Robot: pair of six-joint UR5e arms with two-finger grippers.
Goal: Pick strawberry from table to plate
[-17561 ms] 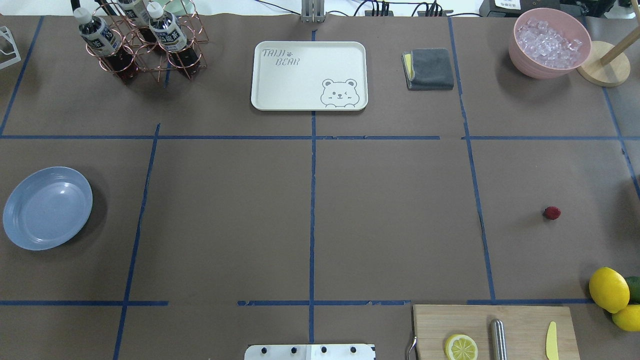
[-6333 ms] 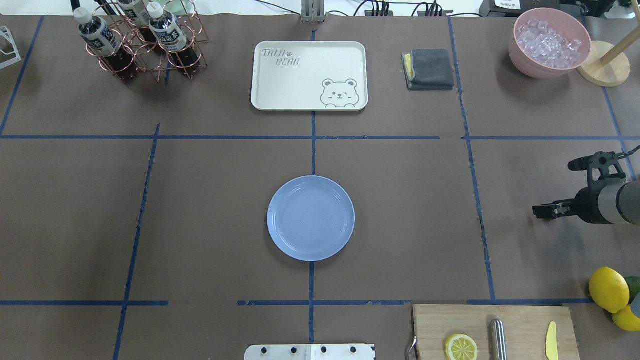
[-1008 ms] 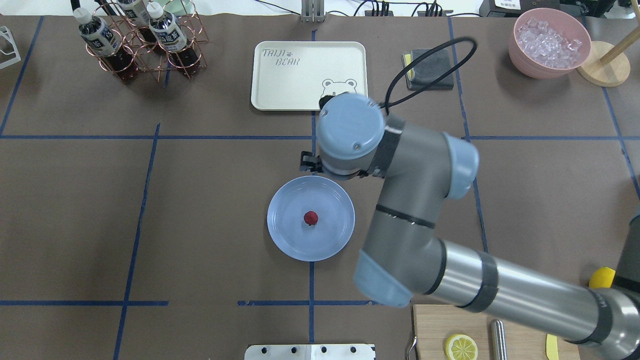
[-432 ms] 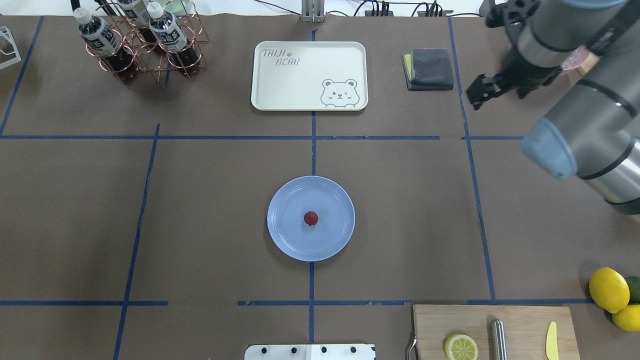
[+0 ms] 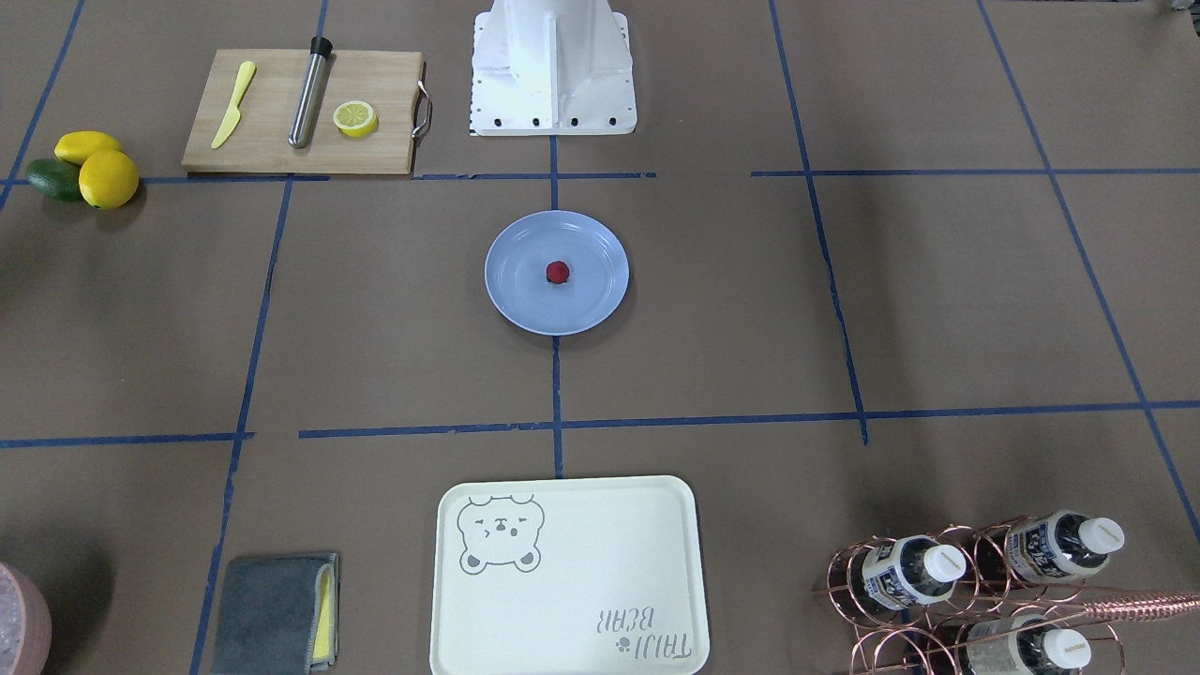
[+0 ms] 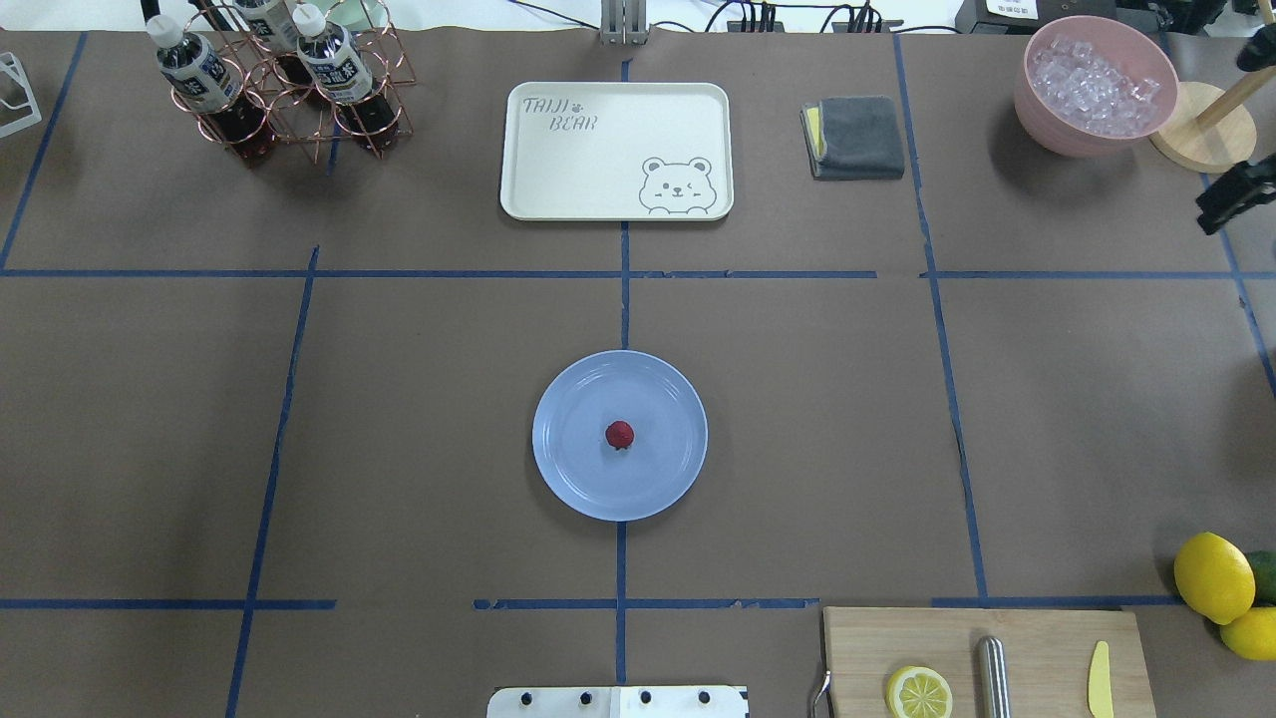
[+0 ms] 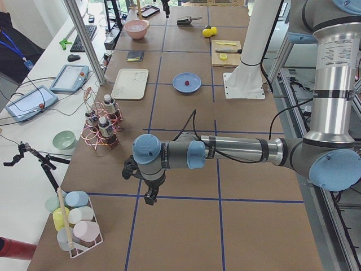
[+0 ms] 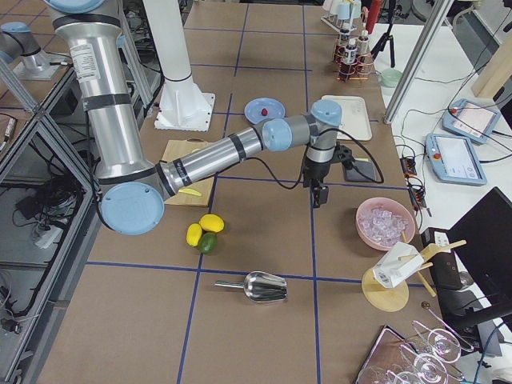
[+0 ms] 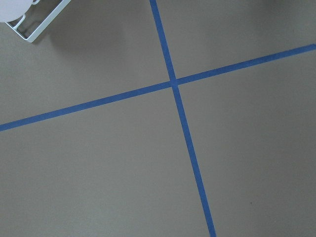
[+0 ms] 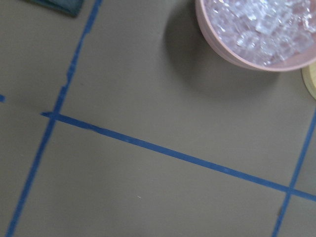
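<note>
Strawberry (image 6: pixel 619 435) sits centre of plate (image 6: pixel 573 474); plate mid table (image 6: pixel 399 419).

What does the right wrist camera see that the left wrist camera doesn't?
Only the right wrist view shows a pink bowl of ice and a corner of a dark cloth. Only the left wrist view shows a white wire frame corner. Both show the brown table with blue tape lines; neither shows the strawberry or the plate.

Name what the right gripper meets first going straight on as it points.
Probably the bare table: the right gripper points down at brown paper near the pink ice bowl, clear of it. Depth is unclear.
</note>
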